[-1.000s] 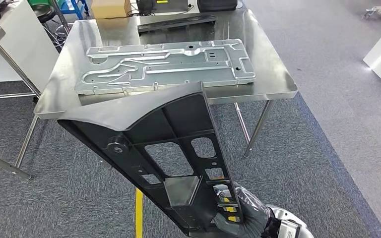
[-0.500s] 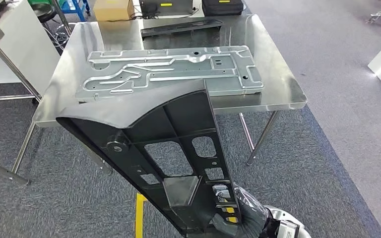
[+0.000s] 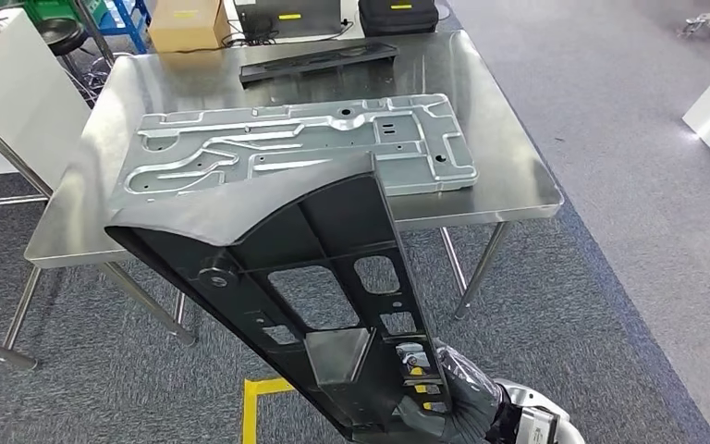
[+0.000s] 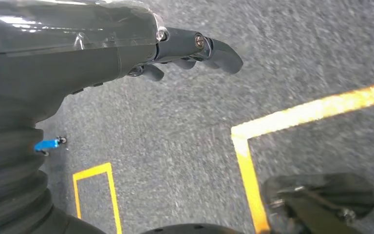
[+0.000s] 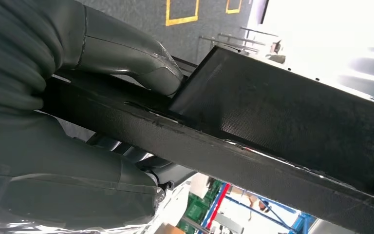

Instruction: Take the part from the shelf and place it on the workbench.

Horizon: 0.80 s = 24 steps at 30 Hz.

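My right hand (image 3: 444, 393) grips the near end of the long black ribbed plastic part (image 3: 314, 277), which rises from that grasp and slants away to the left, its far curved edge hanging over the near rim of the shiny stainless-steel workbench (image 3: 518, 166) without resting on it, as far as I can tell. From the head view I see the part's open ribbed side with its cut-out windows. The right wrist view adds the grasp itself: my thick grey thumb (image 5: 141, 63) pressed on one face of the part's black rail (image 5: 253, 151), the rest of the hand wrapped beneath it.

My left hand (image 4: 141, 48) holds nothing; in its wrist view the dark fingers (image 4: 214, 48) are stretched out loosely over grey carpet (image 4: 175, 141) marked with yellow tape lines (image 4: 253, 161).

On the workbench lies a large flat stamped grey metal panel (image 3: 296, 153); farther off lies a narrow black strip (image 3: 319, 60). Beyond the far edge sit a brown cardboard box (image 3: 185, 23) and a black case (image 3: 397, 14).
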Each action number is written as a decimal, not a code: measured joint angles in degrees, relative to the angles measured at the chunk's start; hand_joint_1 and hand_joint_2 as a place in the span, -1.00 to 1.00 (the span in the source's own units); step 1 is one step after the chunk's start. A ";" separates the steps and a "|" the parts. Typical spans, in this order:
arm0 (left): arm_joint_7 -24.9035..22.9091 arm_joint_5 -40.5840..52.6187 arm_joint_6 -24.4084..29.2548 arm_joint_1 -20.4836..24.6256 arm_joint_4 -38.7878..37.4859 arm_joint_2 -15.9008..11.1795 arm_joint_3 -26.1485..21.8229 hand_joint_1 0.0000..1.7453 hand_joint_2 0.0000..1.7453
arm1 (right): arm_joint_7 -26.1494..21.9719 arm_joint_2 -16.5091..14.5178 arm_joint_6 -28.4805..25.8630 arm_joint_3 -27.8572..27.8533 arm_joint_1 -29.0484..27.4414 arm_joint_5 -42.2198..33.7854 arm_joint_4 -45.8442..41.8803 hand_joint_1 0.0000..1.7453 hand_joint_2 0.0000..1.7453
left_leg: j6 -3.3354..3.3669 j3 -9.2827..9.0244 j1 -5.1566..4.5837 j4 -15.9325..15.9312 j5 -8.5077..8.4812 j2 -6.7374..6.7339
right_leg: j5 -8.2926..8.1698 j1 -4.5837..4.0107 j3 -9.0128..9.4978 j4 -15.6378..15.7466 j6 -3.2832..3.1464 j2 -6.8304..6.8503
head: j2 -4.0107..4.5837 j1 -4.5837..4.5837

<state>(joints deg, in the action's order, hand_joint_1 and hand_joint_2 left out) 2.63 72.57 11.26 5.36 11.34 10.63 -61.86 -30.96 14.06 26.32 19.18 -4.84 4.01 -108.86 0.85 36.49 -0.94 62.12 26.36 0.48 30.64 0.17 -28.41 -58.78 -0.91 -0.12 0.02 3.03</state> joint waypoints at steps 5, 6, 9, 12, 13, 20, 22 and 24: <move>-0.03 -0.04 -0.02 -0.17 0.00 0.09 -0.12 -1.00 1.00 | 0.31 0.01 -0.02 0.08 0.43 0.01 0.24 1.00 1.00 | 1.39 -2.81 -0.02 -4.08 -1.54 0.19 | 0.37 0.03 1.08 -1.53 1.49 -0.13 | 0.00 -0.01; -0.01 -0.04 -0.02 -0.09 0.00 0.15 -0.16 -1.00 1.00 | 0.35 0.00 -0.05 0.06 0.53 0.00 0.24 1.00 1.00 | 1.56 -3.58 0.14 -4.46 -1.52 0.18 | 1.14 0.08 0.36 -3.17 1.79 -0.10 | 0.00 -0.01; 0.03 -0.02 -0.06 0.11 0.00 0.21 -0.35 -1.00 1.00 | 0.47 -0.27 -0.14 0.06 0.51 -0.01 0.24 1.00 1.00 | 1.70 -4.62 0.28 -4.70 -0.81 0.18 | 5.34 0.55 -5.74 -12.09 2.52 -0.06 | 0.00 0.00; 0.02 0.01 -0.11 -0.12 0.00 0.21 -0.50 -1.00 1.00 | 0.54 -0.36 -0.21 0.06 0.20 -0.01 0.25 1.00 1.00 | 1.35 -6.09 0.41 -4.67 0.51 0.27 | 4.07 1.09 -9.09 -12.77 2.91 0.03 | 0.00 -0.01; 0.03 0.03 -0.11 -0.15 0.00 0.21 -0.53 -1.00 1.00 | 0.54 -0.36 -0.23 0.06 0.15 -0.01 0.24 1.00 1.00 | 1.14 -6.82 0.51 -4.67 1.06 0.30 | 1.26 1.23 -8.38 -9.37 3.01 0.09 | 0.00 -0.01; 0.35 0.17 -0.10 0.13 0.00 0.20 -0.73 -1.00 1.00 | 0.56 -0.19 -0.58 0.06 -0.20 -0.01 0.16 1.00 1.00 | -1.30 -8.40 0.55 -3.07 3.58 0.24 | -4.32 0.96 -5.76 -0.54 0.78 0.33 | 0.00 -0.09; 0.39 0.30 -0.09 0.30 0.00 0.19 -0.72 -1.00 1.00 | 0.57 0.03 -0.76 0.05 -0.19 0.00 -0.15 1.00 1.00 | -1.90 -5.84 0.70 1.80 5.03 0.05 | -3.82 1.01 -4.81 -0.37 0.19 0.38 | 0.00 -0.09; 0.38 0.43 -0.08 0.34 0.00 0.19 -0.72 -1.00 1.00 | 0.63 0.10 -0.84 0.05 -0.25 0.02 -0.32 1.00 1.00 | -2.35 -1.05 0.77 9.37 7.81 -0.03 | -3.07 0.93 -4.04 -0.36 -0.15 0.43 | 0.00 -0.08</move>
<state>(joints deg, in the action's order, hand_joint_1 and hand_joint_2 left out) 3.02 73.00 11.19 5.70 11.34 10.82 -62.58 -30.33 14.16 25.48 19.23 -5.09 4.02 -109.19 -1.50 35.44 -0.17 71.48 34.17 0.45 27.56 1.10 -32.45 -59.14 -1.06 0.31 0.02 2.95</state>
